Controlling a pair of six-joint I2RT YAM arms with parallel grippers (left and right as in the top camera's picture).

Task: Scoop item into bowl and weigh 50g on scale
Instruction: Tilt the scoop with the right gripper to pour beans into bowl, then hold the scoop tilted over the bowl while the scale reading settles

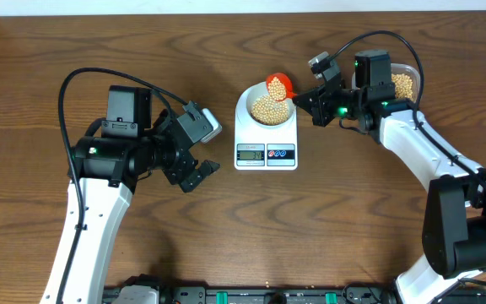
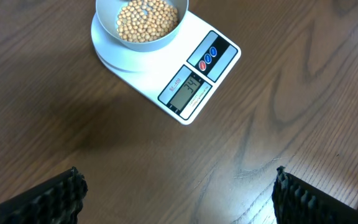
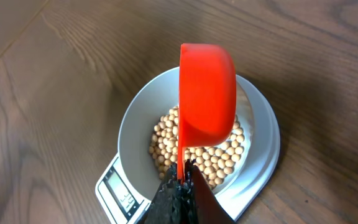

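- Right gripper (image 3: 182, 186): fingers pressed together, clamped on the thin handle of the red scoop (image 3: 207, 93).
- Red scoop sticks out straight ahead of the right fingertips, tipped on its edge, underside toward the wrist camera, hanging over the bowl (image 3: 135, 124).
- Soybeans (image 3: 166, 134) fill the bowl's bottom, right under and just past the right fingertips; overhead shows the scoop's mouth full of beans.
- Bowl sits on the scale (image 2: 210, 68) platform; the scale's display (image 2: 188, 87) is lit, digits look like 34, hard to read.
- Left gripper (image 2: 179, 193): fingers wide apart, nothing between them, above bare wooden table (image 1: 40, 51).
- Scale and bowl lie ahead of the left fingertips, apart from them, no contact.
- Clear tub (image 1: 405, 83) with more beans is behind the right gripper, partly hidden by the arm.
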